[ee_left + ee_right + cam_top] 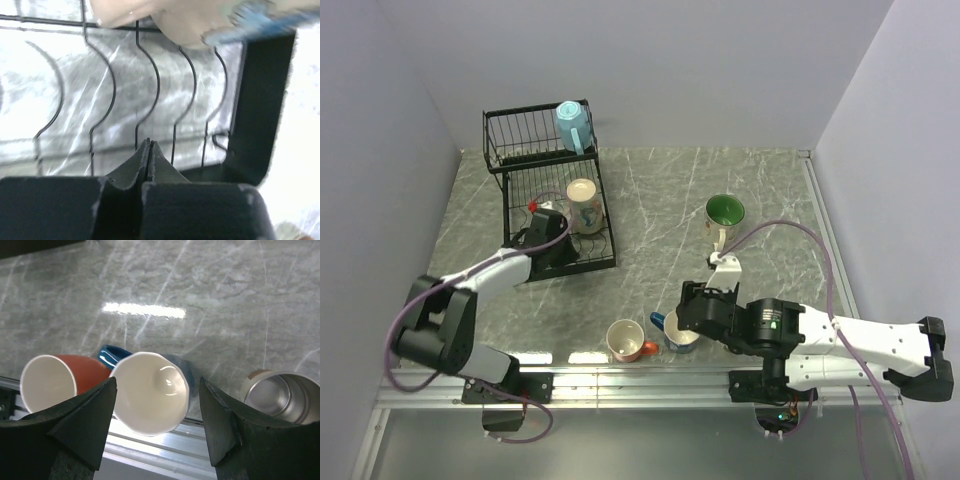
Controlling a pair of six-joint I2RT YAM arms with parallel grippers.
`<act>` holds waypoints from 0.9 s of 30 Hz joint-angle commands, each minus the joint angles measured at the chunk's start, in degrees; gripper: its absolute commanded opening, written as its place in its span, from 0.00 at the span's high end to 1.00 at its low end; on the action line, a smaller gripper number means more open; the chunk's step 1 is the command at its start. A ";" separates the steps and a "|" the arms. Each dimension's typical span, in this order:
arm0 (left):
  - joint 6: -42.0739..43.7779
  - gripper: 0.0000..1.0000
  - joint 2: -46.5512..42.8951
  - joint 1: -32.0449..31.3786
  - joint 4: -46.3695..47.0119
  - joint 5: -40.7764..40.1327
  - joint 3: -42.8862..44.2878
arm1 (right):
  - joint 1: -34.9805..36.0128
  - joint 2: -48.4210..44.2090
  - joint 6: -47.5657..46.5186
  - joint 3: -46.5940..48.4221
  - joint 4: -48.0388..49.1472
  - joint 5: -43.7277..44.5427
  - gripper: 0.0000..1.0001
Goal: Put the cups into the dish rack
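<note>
Two mugs are in the rack (pixel 515 135) at the back left of the table (pixel 770 180). The light blue mug (pixel 572 125) is on the top shelf, at its right end. The cream mug (pixel 585 205) is on the bottom shelf, under it. The other cups are out on the table. The green mug (pixel 725 210) stands by itself, well away from the rack. The red mug (pixel 628 342) and the dark blue mug (pixel 678 335) are side by side at the near edge, and the blue one's handle points at the red one. The metal cup (pixel 280 397) stands just on the other side of the dark blue mug. Your right claw (pixel 157 385) is over the dark blue mug with its fingers (pixel 90 415) wide apart, one on each side of the mug. You can't tell if they touch it. Your left claw (pixel 149 150) is low in the rack, over the wavy wires of the bottom shelf. Its fingers are pressed together with nothing between them. The cream mug is a little way ahead of it, and they are not touching.
</note>
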 commanded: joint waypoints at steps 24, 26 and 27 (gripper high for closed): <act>1.15 0.01 -42.05 -0.05 -23.08 5.27 4.57 | -52.09 32.77 -31.45 42.11 -1.27 -17.43 0.21; 0.80 0.01 -43.72 -0.05 -25.63 4.66 4.48 | -52.97 36.63 -31.80 44.42 -3.90 -15.68 0.23; 1.15 0.01 -44.42 -0.05 -26.16 4.49 4.31 | -53.06 37.43 -32.24 44.52 -4.35 -14.89 0.25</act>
